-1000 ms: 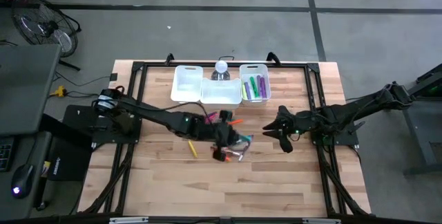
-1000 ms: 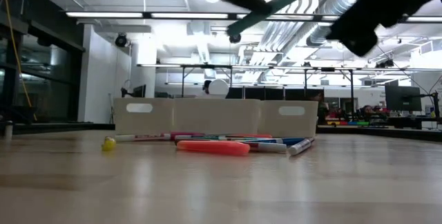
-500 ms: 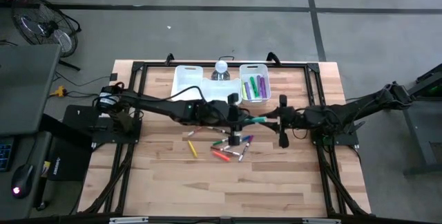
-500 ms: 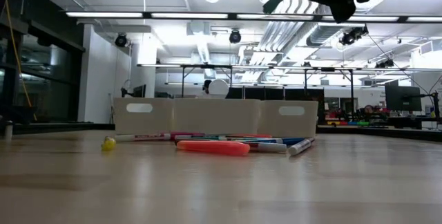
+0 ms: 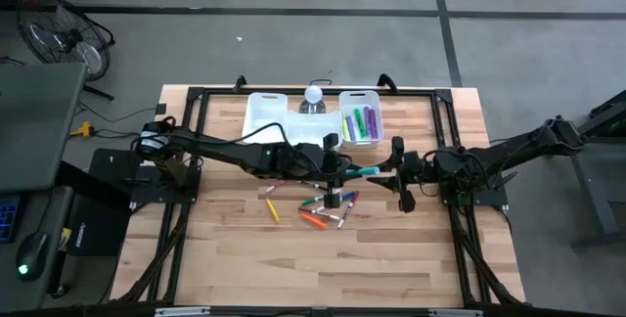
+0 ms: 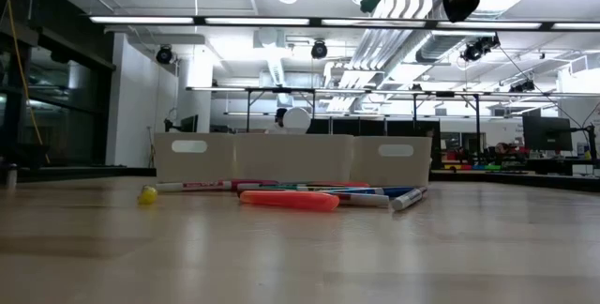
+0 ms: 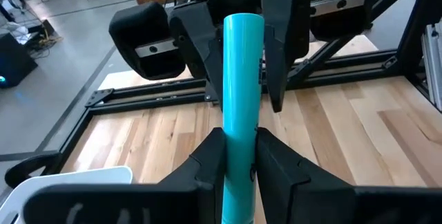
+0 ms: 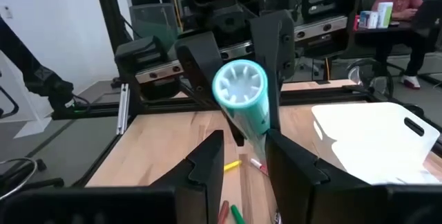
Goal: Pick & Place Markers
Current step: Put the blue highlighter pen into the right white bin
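Note:
A teal marker hangs level above the table's middle, with my left gripper shut on one end of it. Its free end reaches between the fingers of my right gripper, which is open and faces the left one. Those fingers stand on either side of the barrel; I cannot tell whether one touches it. Several loose markers lie flat on the wood below, one yellow marker a little apart. More markers lie in the right white bin. My left gripper pinches the teal marker's barrel between its two fingers, near the end toward the table's left. The fingers come nearly level from the left and lie along the marker. It sticks out forward past the fingertips, roughly level and lifted clear of the table.
A second white bin stands left of the filled one at the table's far side, with a round white object between them. A black frame runs round the tabletop. Bare wood lies toward the near edge.
My left gripper has risen from the pile of markers with the teal marker and gone toward the table's right and far side, tipping up to nearly level. My right gripper has risen and turned level toward it. The marker's free end now lies between the right fingers.

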### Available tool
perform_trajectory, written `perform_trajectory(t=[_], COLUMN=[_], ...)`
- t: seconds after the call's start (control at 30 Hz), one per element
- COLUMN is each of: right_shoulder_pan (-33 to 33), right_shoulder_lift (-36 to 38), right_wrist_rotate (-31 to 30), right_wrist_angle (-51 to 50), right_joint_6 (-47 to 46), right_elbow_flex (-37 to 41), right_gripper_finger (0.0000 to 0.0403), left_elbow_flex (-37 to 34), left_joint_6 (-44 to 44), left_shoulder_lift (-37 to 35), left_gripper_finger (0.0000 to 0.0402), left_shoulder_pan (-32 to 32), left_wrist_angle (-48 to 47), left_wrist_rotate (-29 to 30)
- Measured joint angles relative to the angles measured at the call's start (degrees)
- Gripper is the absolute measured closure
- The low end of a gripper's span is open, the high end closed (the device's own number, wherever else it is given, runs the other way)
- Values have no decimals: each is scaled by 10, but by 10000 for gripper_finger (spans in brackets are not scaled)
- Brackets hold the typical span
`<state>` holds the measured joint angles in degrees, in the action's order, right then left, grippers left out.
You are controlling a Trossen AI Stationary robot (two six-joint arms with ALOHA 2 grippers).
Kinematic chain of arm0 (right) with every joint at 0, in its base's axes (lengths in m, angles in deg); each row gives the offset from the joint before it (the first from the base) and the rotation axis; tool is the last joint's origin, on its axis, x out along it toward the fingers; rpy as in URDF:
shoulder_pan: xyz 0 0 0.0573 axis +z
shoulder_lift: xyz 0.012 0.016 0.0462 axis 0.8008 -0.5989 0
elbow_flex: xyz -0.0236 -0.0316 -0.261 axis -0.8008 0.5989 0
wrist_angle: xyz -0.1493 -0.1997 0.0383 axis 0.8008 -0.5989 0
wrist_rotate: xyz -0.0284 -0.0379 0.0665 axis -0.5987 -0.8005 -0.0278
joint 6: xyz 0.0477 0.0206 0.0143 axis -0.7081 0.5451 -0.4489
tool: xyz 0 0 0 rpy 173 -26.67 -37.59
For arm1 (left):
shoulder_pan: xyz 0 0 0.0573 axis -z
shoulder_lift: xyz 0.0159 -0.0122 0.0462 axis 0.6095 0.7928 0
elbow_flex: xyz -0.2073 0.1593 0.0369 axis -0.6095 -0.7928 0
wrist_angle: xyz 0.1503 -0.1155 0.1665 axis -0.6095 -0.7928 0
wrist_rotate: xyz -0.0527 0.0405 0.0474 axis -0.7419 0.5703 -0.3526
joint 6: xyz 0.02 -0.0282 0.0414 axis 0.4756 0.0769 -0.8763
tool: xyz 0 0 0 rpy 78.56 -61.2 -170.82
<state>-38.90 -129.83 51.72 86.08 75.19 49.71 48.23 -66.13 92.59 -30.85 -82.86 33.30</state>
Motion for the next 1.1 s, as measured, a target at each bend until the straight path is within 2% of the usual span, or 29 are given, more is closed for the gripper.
perform_trajectory(t=[0.13,0.37,0.47,0.63,0.93,1.1], right_shoulder_pan=[-1,-4,-4,-4,-5,-5], right_shoulder_lift=[0,0,0,-4,-26,-26], right_wrist_rotate=[-5,-15,-16,-28,-26,-25], right_wrist_angle=[7,32,54,51,50,67], right_joint_6=[4,6,15,24,24,20], right_elbow_flex=[0,0,0,0,0,0], right_gripper_finger=[287,222,214,243,350,350], left_elbow_flex=[0,0,0,0,0,0], left_joint_6=[0,5,5,5,15,23], left_shoulder_lift=[0,0,0,0,0,0], left_gripper_finger=[349,349,349,349,350,350], left_shoulder_pan=[0,0,0,0,0,1], left_wrist_angle=[2,0,0,0,-4,-2], left_wrist_rotate=[3,7,6,5,2,2])
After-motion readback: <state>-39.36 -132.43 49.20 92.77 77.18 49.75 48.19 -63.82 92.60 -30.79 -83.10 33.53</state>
